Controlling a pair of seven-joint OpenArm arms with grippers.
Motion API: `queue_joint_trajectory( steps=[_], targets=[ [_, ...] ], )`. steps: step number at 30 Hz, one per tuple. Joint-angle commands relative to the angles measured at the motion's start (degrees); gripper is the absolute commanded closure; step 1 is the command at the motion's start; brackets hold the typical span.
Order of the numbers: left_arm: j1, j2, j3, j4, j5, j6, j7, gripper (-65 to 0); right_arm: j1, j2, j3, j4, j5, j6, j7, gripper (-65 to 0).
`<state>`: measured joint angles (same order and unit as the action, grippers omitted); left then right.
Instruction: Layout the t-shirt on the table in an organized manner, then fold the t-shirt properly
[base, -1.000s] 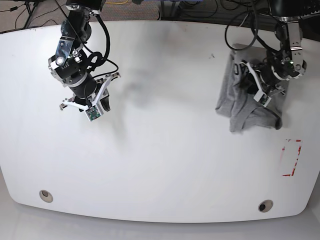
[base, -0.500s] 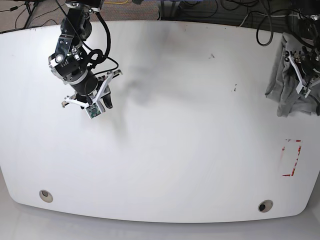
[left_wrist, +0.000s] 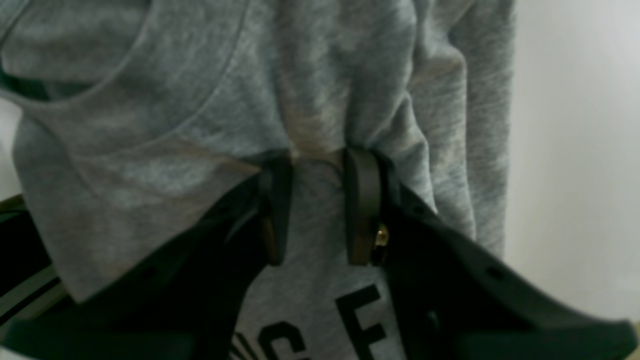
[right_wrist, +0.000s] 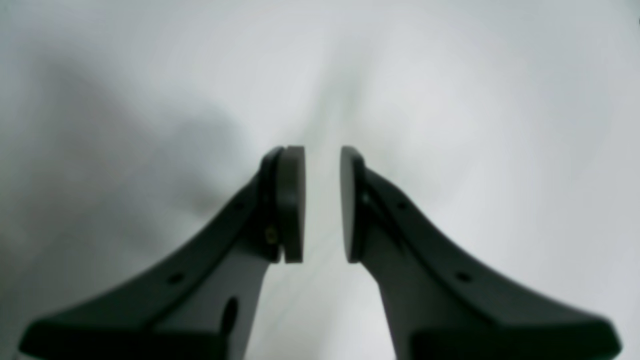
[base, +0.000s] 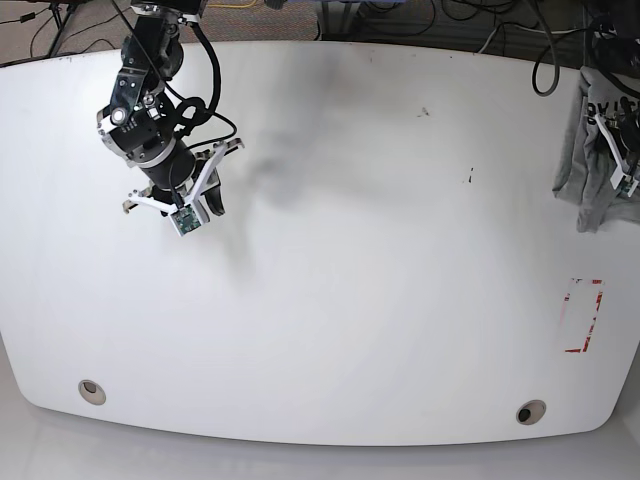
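Observation:
The heather-grey t-shirt (base: 592, 160) hangs bunched in a narrow vertical bundle at the far right edge of the table (base: 350, 300). My left gripper (left_wrist: 317, 210) is shut on a fold of its cloth. The curved neckline (left_wrist: 150, 115) lies beyond the fingers and black lettering (left_wrist: 360, 320) shows below them. In the base view that arm is mostly cut off by the frame edge. My right gripper (right_wrist: 322, 205) hovers over bare white table, its pads a narrow gap apart with nothing between them. In the base view the right gripper (base: 203, 207) sits at the upper left, far from the shirt.
Two round metal grommets (base: 91, 391) (base: 530, 411) sit near the front edge. A red-and-white rectangular mark (base: 583, 315) lies at the right, below the shirt. Small dark specks (base: 470, 178) dot the upper right. Cables run behind the far edge.
My left gripper has carried the t-shirt from the table's right part out to the far right edge, lifting it into a narrower bundle. The right arm has barely moved.

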<state>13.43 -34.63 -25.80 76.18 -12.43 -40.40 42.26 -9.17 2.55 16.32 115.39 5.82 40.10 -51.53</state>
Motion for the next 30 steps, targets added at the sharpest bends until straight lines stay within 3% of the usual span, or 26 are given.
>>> queue_joint_trajectory(
  steps=[1, 10, 15, 18, 23, 30],
  targets=[
    [-1.43, -1.72, -1.23, 0.52, 0.51, 0.4, -0.19, -17.1, 0.25, 0.22, 0.08, 1.05, 0.72, -0.1, 1.29, -11.6],
    [-5.3, -1.37, -4.48, 4.92, 0.43, 0.4, -0.19, -17.1, 0.16, 0.13, -0.27, 0.43, 0.37, -0.1, 1.29, -11.6],
    [-5.83, 1.36, -4.84, 11.77, 0.43, 0.4, -0.46, -17.1, 0.51, 0.31, -0.18, -0.54, 0.11, -0.1, 1.73, -11.6],
    [-5.74, 2.76, -4.84, 15.99, 0.43, 0.4, -0.81, -17.1, 0.33, 0.75, -0.27, -0.89, -0.86, -0.1, 4.8, -11.6],
    [-5.48, 9.45, -4.75, 23.11, 0.51, 0.4, -6.44, -17.1, -0.11, 0.75, -1.68, -3.79, -7.71, -0.1, 14.91, -11.6],
    [-1.34, 20.52, -4.31, 29.53, 5.09, 0.4, -19.54, -17.2, -4.68, 1.01, -1.59, -9.86, -12.81, -0.1, 34.43, -11.6]
  ],
)
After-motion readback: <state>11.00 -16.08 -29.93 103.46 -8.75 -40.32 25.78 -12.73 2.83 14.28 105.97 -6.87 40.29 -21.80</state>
